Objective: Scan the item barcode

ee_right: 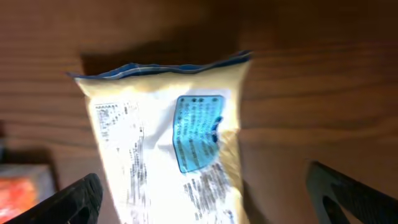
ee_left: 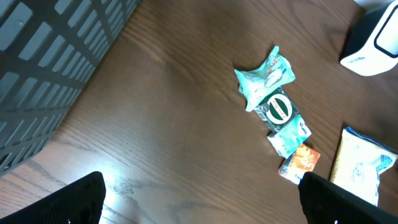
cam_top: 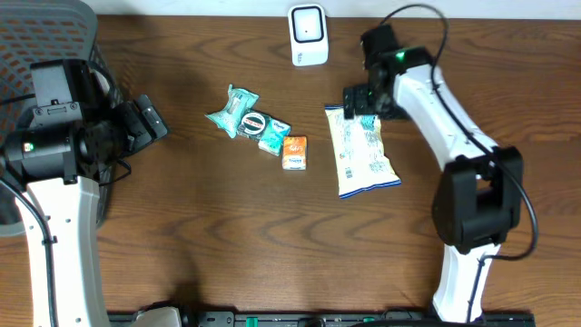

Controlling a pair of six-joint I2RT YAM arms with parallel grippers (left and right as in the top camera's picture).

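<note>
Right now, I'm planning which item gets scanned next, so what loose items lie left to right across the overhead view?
In order: mint-green wrapper → orange packet → snack bag.

One scanner [cam_top: 308,34], one large bag [cam_top: 361,150] and four small packets [cam_top: 294,153].

Overhead view: even, diffuse light, moderately bright; soft-edged shadows lie on the table [cam_top: 227,227] at left. Left wrist view: sharp, with a pale glare patch on the wood at lower left. Right wrist view: dim; print on the bag [ee_right: 161,155] is blurred
</note>
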